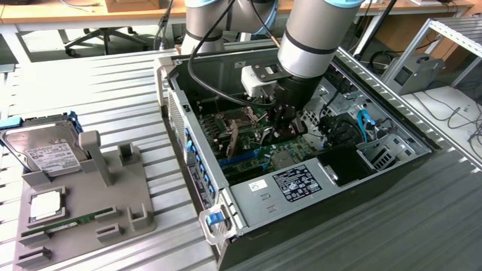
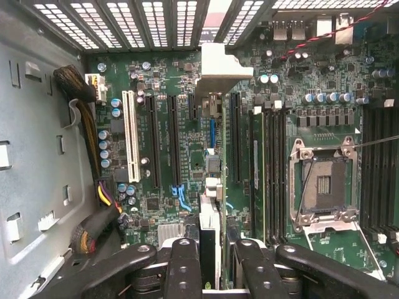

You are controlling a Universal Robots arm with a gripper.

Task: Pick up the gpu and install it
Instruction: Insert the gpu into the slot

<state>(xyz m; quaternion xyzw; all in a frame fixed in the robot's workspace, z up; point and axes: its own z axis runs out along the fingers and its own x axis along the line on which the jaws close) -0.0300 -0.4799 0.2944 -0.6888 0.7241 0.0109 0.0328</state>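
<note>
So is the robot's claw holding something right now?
Gripper: closed on the gpu, holding it upright on edge inside the computer case, over the motherboard.

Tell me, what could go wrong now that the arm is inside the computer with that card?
The gpu, pinched in the gripper, hangs edge-on above the motherboard. If slightly off its slot, it might scrape nearby components. Its silver bracket could catch on the case's rear grille. The open processor socket lies exposed nearby.
</note>
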